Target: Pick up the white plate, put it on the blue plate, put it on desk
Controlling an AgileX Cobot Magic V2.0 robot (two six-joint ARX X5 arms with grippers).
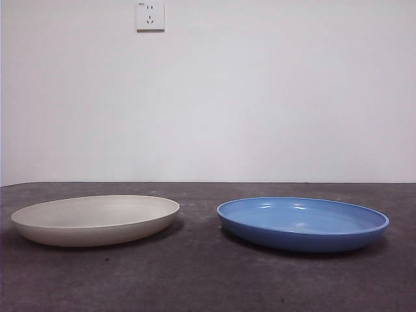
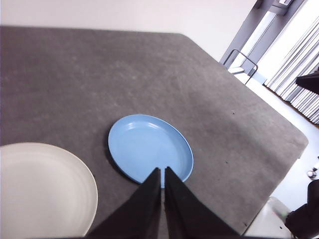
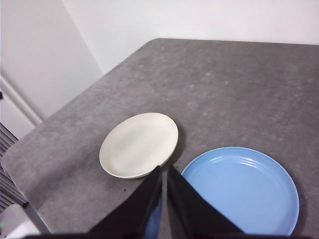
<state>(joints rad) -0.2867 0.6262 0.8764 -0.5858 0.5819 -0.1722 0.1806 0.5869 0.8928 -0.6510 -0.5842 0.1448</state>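
Two round, shallow plates sit side by side on a dark grey, mottled tabletop (image 1: 208, 286), seen level from the front against a plain white wall. The white plate (image 1: 95, 220) is on the left of the front view, matte cream with a low upturned rim. The blue plate (image 1: 303, 223) is on the right, glossy, with light catching on its inner surface. The two are near each other but apart, with a strip of bare tabletop between them. Both lie flat and upright, and nothing rests in either one. A white wall socket (image 1: 150, 15) sits high on the wall behind them.

Neither of my arms shows in the front view. My left hand (image 2: 162, 170) hangs above the tabletop, its two black jaws pressed together with only a thin line between them, holding nothing. From its camera the blue plate (image 2: 150, 148) lies just past the jaw tips, and the white plate (image 2: 45, 189) is off to one side, partly cut off by the picture's edge.

My right hand (image 3: 164, 169) also hangs above the tabletop, jaws together and holding nothing. From its camera the white plate (image 3: 139, 145) and the blue plate (image 3: 241, 190) lie on either side of the jaw tips.
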